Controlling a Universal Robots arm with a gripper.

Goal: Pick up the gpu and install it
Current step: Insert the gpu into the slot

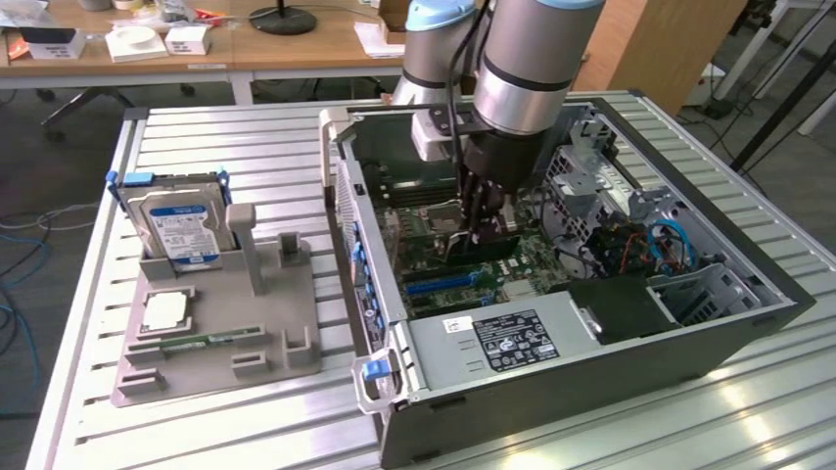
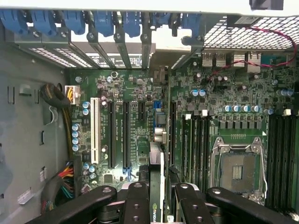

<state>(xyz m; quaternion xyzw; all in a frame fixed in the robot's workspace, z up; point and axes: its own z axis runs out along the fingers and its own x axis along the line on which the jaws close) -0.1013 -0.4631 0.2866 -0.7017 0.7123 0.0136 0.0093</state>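
The gpu [image 2: 155,211] is a thin dark card seen edge-on, clamped between my two black fingers [image 2: 138,200]. My gripper [image 2: 161,190] is shut on it. In the exterior view the gripper [image 1: 481,223] reaches down into the open computer case [image 1: 731,333], and the dark gpu [image 1: 481,247] hangs under it just over the green motherboard [image 1: 451,284]. The card's lower edge lies near the long black expansion slots [image 2: 126,135]; I cannot tell whether it touches one.
On the exterior view's left, a grey parts holder [image 1: 215,343] carries a silver blue-labelled hard drive [image 1: 183,230] and a narrow green memory stick [image 1: 196,343]. Inside the case are the processor socket [image 2: 238,170], cable bundles [image 2: 63,182] and blue slot clips [image 2: 103,21].
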